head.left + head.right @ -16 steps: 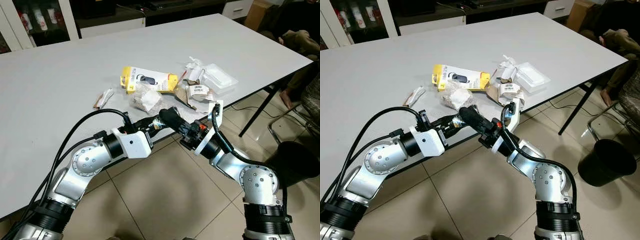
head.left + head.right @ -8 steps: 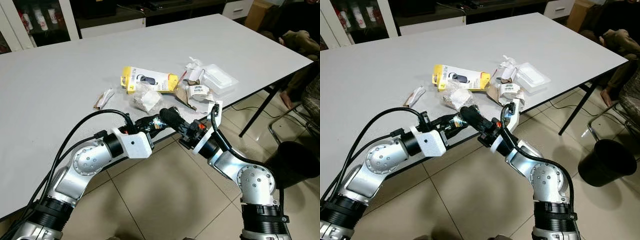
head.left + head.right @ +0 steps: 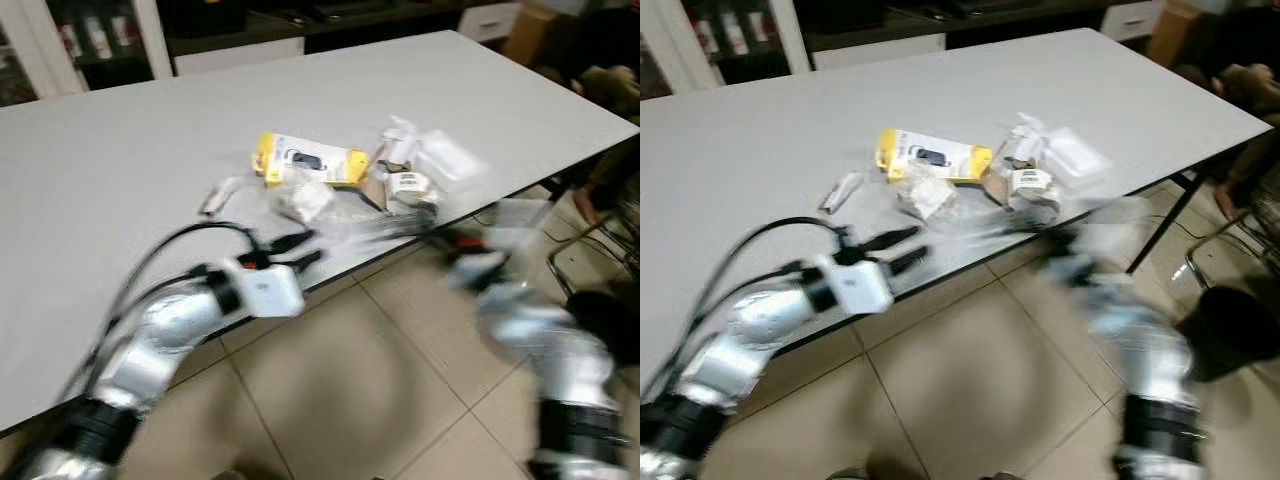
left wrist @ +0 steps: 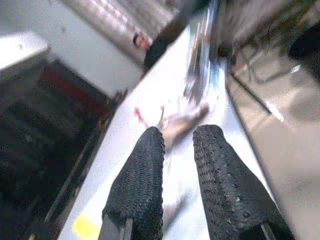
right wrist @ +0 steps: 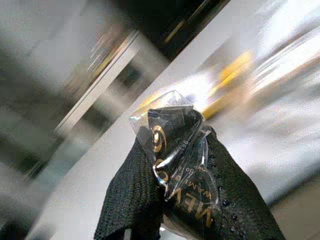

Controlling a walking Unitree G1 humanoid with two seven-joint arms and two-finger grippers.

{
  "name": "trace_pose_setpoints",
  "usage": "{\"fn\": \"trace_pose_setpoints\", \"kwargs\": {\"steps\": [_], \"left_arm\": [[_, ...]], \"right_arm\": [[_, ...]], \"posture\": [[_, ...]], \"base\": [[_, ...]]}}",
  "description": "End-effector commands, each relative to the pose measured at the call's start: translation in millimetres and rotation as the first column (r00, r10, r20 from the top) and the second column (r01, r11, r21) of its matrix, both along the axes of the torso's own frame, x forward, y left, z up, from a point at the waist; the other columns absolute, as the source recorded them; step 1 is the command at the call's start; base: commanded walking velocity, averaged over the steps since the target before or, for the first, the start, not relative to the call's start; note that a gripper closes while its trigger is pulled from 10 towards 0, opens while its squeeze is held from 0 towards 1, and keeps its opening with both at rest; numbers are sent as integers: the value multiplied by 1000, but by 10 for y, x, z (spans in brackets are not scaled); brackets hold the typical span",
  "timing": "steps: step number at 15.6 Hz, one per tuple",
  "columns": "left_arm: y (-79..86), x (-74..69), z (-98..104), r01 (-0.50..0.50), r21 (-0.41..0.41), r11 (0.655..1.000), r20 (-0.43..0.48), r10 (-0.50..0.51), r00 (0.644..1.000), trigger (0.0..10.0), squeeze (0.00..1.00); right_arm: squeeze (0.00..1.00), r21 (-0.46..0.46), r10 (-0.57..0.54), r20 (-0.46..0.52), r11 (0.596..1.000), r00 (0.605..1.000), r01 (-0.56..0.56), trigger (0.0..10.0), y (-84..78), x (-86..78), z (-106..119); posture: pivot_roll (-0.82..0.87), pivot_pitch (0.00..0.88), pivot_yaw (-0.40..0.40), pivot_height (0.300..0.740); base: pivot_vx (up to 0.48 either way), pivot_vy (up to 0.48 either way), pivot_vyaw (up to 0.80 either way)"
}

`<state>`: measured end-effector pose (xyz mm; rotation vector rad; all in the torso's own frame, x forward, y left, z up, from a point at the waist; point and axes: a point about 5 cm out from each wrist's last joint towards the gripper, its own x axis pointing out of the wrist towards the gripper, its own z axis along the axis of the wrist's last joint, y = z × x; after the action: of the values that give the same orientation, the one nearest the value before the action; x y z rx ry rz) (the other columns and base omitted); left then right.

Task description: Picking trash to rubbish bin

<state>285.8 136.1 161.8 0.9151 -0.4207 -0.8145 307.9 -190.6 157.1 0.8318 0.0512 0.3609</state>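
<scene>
Trash lies on the white table [image 3: 120, 180]: a yellow package [image 3: 310, 160], a crumpled pale bag [image 3: 300, 200], a brown and white wrapper [image 3: 405, 187], a clear plastic tray [image 3: 450, 160] and a small wrapper [image 3: 215, 195]. My left gripper [image 3: 300, 250] hovers at the table's near edge, its fingers [image 4: 142, 175] slightly apart with nothing between them. In the right wrist view my right gripper [image 5: 175, 150] is shut on a crumpled clear plastic wrapper [image 5: 172, 135] with printed letters. The right arm [image 3: 530, 330] is a blur off the table's right front.
A black rubbish bin [image 3: 1230, 340] stands on the tiled floor at the right, blurred. A black table leg [image 3: 1165, 215] slants down beside it. A person sits at the far right behind the table corner. Cabinets line the back wall.
The two grippers, which met at the table edge, have come apart. My right arm has swung to the right in heavy blur. The left gripper stays near the edge.
</scene>
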Motion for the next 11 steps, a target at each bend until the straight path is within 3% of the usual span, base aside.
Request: {"fn": "trace_pose_setpoints", "kwargs": {"steps": [1,3,4,5,6,7,8,9,10,11], "left_arm": [[-61,-6,30,21,-29,999,12,-21,1000,10000,0],[-60,-2,20,15,-42,999,0,-15,1000,10000,0],[40,38,-32,-113,-163,980,-96,98,991,10000,0],[107,61,-80,-205,-230,951,-178,166,970,10000,0],[267,55,-281,-476,-383,791,-460,283,841,10000,0],[296,31,-341,-546,-414,729,-537,289,793,10000,0],[328,-91,-502,-642,-421,640,-656,274,703,10000,0],[318,-206,-589,-666,-395,633,-685,281,672,10000,0],[226,-310,-601,-660,-417,625,-695,249,674,10000,0],[202,-330,-579,-674,-427,603,-707,243,665,10000,0]], "right_arm": [[0,10,-5,-10,1000,1000,5,0,38,14,-21],[0,7,-26,-7,1000,1000,26,0,17,17,-25],[0,-32,-42,3,999,999,43,0,26,-5,-36],[0,-91,-47,16,995,999,48,0,43,-25,-35],[0,-219,-85,34,972,996,91,2314,108,-84,-35],[0,-233,-104,23,967,994,107,2314,122,-100,-47],[0,-322,-99,16,942,995,99,10000,195,-166,-113],[0,-397,-92,29,913,995,96,10000,243,-230,-163],[0,-474,-127,52,870,991,136,10000,234,-292,-226],[0,-496,-140,82,853,987,162,10000,236,-312,-225]], "posture": [[27,42,-43,740],[27,42,-43,740],[25,43,-41,740],[23,43,-40,740],[18,43,-35,740],[18,43,-35,740],[7,46,-38,740],[13,53,-46,740],[33,60,-58,740],[31,64,-66,740]], "base": [[0,0,0],[0,0,0],[0,0,0],[0,0,0],[0,0,0],[0,0,0],[0,0,0],[0,0,0],[0,0,0],[0,0,-650]]}}
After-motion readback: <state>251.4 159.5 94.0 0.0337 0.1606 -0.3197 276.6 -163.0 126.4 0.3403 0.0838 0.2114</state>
